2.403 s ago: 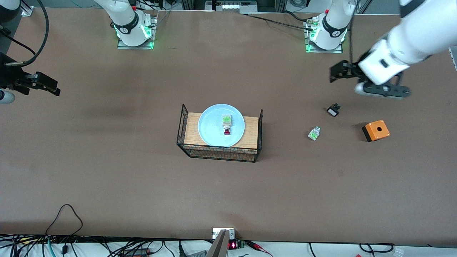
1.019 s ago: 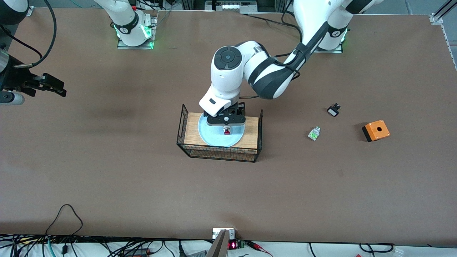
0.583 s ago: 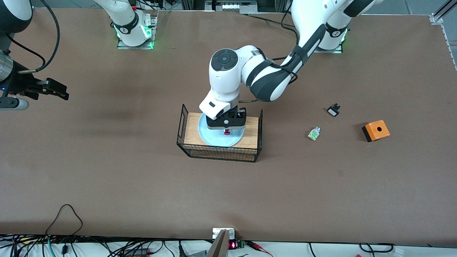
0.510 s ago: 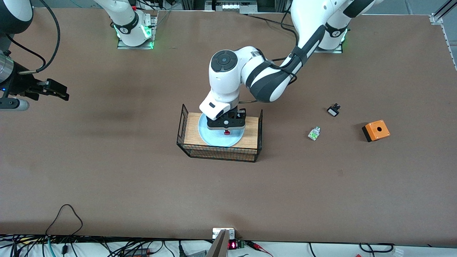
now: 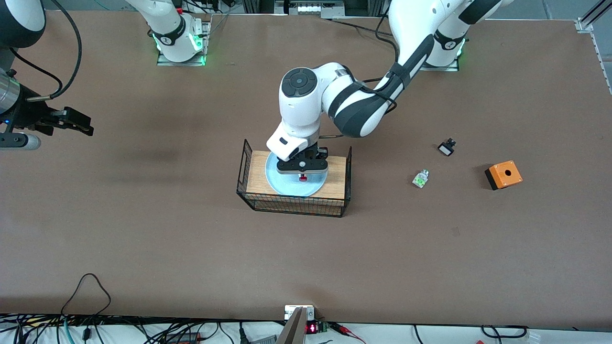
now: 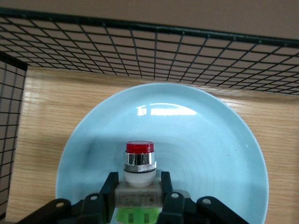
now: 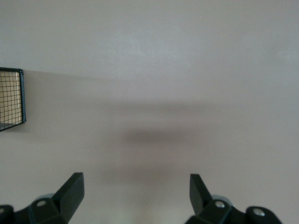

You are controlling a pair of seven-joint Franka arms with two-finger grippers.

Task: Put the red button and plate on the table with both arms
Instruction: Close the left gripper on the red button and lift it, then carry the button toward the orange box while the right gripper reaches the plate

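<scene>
The pale blue plate (image 5: pixel 286 184) lies on the wooden top of the wire rack (image 5: pixel 337 184) in the middle of the table (image 5: pixel 191 248). On the plate sits the red button (image 5: pixel 303 178), its red cap pointing toward the front camera. My left gripper (image 5: pixel 303 168) is down on the plate, shut on the button's white body. The left wrist view shows both fingers (image 6: pixel 111 183) pressed against the sides of the red button (image 6: pixel 139 161), with the plate (image 6: pixel 210 149) under it. My right gripper (image 5: pixel 78 123) hangs open over bare table at the right arm's end, nothing between its fingertips (image 7: pixel 136 184).
Toward the left arm's end lie a white-green part (image 5: pixel 420 178), a small black-and-white part (image 5: pixel 446 147) and an orange box (image 5: pixel 503 175). The rack's wire sides (image 5: pixel 247 165) rise above the wooden top. A rack corner (image 7: pixel 11 100) shows in the right wrist view. Cables run along the front edge.
The left arm swung in from its end of the table, came down over the plate and shut its fingers on the red button. The right gripper drifted slightly.
</scene>
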